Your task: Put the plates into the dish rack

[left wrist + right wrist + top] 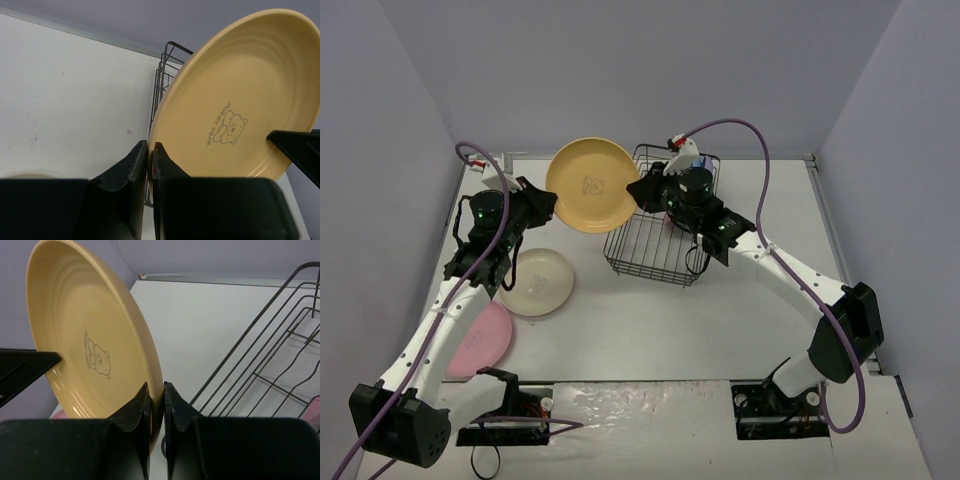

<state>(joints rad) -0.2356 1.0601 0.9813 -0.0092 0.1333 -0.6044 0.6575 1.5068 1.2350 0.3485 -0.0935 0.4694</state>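
The yellow-orange plate [592, 185] with a bear print is held on edge above the table, just left of the black wire dish rack [660, 235]. My left gripper [548, 205] is shut on its left rim and my right gripper [638, 192] is shut on its right rim. In the left wrist view the plate [240, 100] sits between the closed jaws of my left gripper [150, 150], with the rack [165, 70] behind. In the right wrist view my right gripper [156, 390] pinches the plate's rim [80, 330], with the rack [280, 340] to the right.
A cream plate [538, 282] lies on the table under my left arm, and a pink plate [480, 340] lies nearer the front left. A sliver of pink [315, 405] shows inside the rack. Grey walls enclose the table on three sides.
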